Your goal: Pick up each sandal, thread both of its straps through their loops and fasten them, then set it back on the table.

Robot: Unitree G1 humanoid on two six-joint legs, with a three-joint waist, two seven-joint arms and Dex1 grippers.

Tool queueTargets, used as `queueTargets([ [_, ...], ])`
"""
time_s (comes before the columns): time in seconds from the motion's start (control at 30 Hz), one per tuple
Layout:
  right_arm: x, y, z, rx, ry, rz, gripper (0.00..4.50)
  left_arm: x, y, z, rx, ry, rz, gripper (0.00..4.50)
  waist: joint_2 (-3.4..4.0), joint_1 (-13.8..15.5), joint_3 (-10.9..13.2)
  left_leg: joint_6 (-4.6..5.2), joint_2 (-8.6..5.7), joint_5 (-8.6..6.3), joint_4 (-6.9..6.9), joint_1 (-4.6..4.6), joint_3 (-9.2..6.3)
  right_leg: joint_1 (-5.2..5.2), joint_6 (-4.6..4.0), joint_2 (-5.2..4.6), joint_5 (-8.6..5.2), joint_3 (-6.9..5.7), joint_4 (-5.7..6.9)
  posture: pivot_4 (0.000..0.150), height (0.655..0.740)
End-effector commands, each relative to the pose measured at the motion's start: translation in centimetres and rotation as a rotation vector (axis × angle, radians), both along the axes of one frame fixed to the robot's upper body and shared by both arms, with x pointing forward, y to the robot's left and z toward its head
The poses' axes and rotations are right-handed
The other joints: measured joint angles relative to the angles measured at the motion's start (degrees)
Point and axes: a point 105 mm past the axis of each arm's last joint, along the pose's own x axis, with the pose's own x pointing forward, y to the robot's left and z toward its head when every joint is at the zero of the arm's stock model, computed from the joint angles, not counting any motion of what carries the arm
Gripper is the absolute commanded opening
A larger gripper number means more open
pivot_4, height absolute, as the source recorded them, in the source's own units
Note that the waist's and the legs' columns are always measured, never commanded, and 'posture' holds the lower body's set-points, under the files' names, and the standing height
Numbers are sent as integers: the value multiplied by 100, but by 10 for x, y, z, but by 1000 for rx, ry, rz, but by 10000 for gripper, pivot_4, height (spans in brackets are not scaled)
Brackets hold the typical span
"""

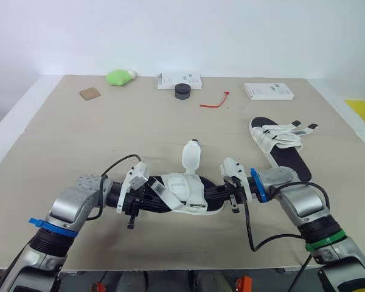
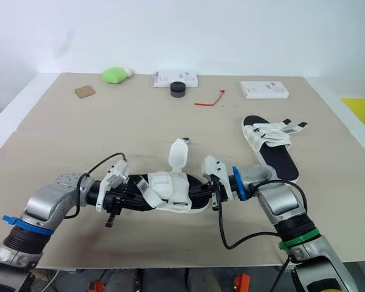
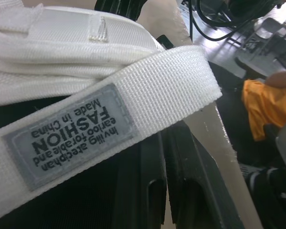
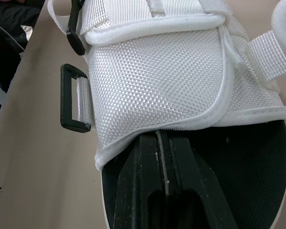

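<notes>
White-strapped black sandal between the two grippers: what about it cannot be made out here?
- Head views: both ends of the white-strapped black sandal, partly covered by the left gripper and right gripper.
- Left wrist view: most of the sandal, behind the white woven strap with grey label; strap ends cut off.
- Right wrist view: whatever lies under the white mesh upper.

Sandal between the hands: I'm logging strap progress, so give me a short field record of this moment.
near sandal: lies lengthwise between the two hands, near the table's front edge
left hand: at one end of it
right hand: at the other end, reaching under the white upper
loose strap: sticks up, unfastened
black loop: no strap through it
second sandal: on the table to the right, strap ends splayed outward
</notes>
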Motion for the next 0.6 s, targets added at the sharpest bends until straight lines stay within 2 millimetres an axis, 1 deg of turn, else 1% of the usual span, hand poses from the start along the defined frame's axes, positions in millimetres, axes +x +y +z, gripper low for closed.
queueTargets([
  [0.03, 1, -9, -20, -73, 51, -43, 0, -11, -3, -8, -1, -2, -65, 6759, 1, 0, -1, 0, 0, 0, 0, 0, 0, 0, -1, 0, 0, 0, 0, 1500, 7400],
  [0.07, 1, -9, -20, -73, 51, -46, 0, -12, -3, -8, -11, -3, -74, 9877, 0, 2, -1, 0, 0, 0, 0, 0, 2, 1, -2, -1, 0, 1, 0, 1500, 7400],
  [0.13, 1, -10, -21, -75, 51, -48, 0, -11, -4, -8, -18, -25, -67, 19486, -1, 3, -3, 0, -1, 0, 3, 1, 3, 3, -2, -3, 1, 1, -1, 1500, 7400],
  [0.3, 1, -11, -21, -75, 51, -51, 0, -12, -2, -6, -15, -9, -63, 42279, 0, 9, -5, 1, -1, 1, 8, 20, 5, 20, -3, -7, 6, 2, -2, 1500, 7400],
  [0.33, 1, -11, -20, -73, 50, -51, 0, -15, 4, -1, -11, 4, -87, 44545, -1, 9, -6, 3, -2, 3, 9, 31, 4, 14, -3, -8, 6, 1, -3, 1500, 7400],
  [0.4, 2, -10, -20, -70, 49, -52, 0, -19, 14, 9, 2, 44, -111, 44545, 1, 6, -6, 2, -2, 3, 10, 41, 5, 14, -3, -11, 6, 1, -4, 1500, 7400],
  [0.47, 2, -9, -19, -64, 48, -51, 0, -19, 27, 22, 13, 130, -98, 44545, -8, 1, -2, 2, 0, 3, 8, 39, 7, 6, -6, -15, 7, 1, -5, 1500, 7400],
  [0.53, 2, -8, -19, -57, 47, -50, 0, -21, 38, 36, -7, 294, -76, 44545, -6, -1, -1, 2, 4, 2, 2, 33, 10, -3, -10, -12, 7, 0, -4, 1500, 7400],
  [0.6, 3, -7, -18, -52, 46, -49, 0, -20, 44, 46, -21, 403, -50, 44545, -7, -3, -1, 0, 4, -1, -4, 27, 12, -10, -14, -9, 2, 1, -4, 1500, 7400],
])
